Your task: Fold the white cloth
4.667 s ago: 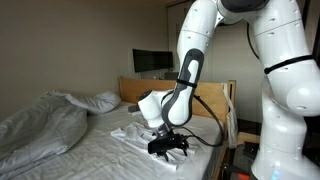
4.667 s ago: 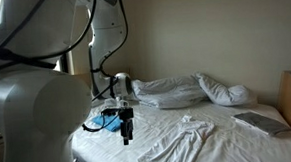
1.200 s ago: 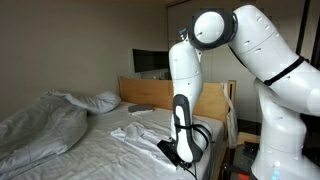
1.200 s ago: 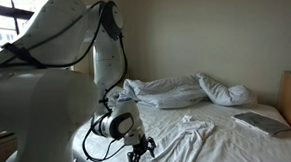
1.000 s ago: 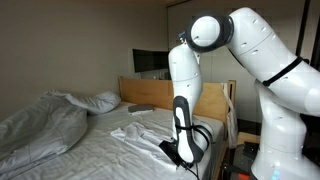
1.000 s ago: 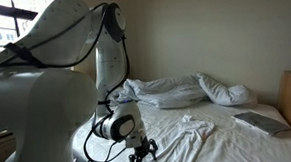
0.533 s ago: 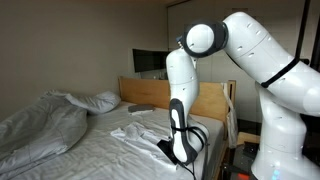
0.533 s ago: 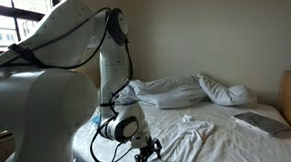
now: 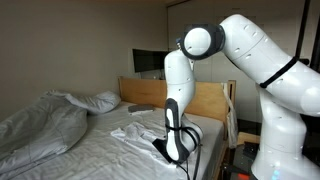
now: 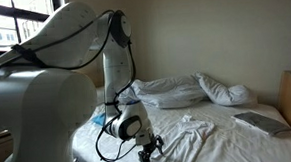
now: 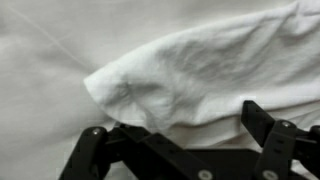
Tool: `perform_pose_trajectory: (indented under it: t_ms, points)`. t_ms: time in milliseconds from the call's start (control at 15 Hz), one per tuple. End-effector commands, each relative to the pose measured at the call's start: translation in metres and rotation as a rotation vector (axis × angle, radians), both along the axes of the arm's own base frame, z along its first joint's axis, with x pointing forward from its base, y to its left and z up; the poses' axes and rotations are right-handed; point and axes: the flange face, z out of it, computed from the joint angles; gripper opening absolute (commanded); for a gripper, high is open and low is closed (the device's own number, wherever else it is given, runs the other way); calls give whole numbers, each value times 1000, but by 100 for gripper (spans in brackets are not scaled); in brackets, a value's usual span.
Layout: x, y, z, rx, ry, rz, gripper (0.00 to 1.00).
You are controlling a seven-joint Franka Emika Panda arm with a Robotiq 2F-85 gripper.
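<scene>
While the arm is bent low over the edge of the sheet-covered bed [image 10: 234, 146], the gripper [image 10: 149, 151] is held at the near end of the white cloth [image 10: 191, 132]. Whether they touch cannot be told. In the wrist view the jaws of the gripper [image 11: 172, 128] are seen spread wide. A rounded, wrinkled end of the white cloth [image 11: 190, 75] lies between and beyond the two dark fingers [image 11: 95, 138], and nothing is clasped. In an exterior view the white cloth [image 9: 133, 133] is seen stretched from the gripper [image 9: 158, 147] towards the wooden headboard [image 9: 215, 100]. A rumpled duvet [image 10: 176, 89] is heaped well apart from the cloth. A flat grey item [image 10: 258, 122] is laid near the headboard.
</scene>
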Motion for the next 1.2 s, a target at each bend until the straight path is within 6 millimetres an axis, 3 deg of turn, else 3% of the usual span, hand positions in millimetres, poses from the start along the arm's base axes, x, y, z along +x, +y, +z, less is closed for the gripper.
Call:
perform_pose_trajectory:
  t_ms: [0, 667, 867, 1133]
  points:
    - [-3, -5, -12, 71, 39, 9, 67]
    - [-11, -25, -12, 193, 70, 36, 4]
    - [-7, -18, -1, 220, 86, 112, 0]
    - [-7, -8, 15, 239, 138, 214, 3]
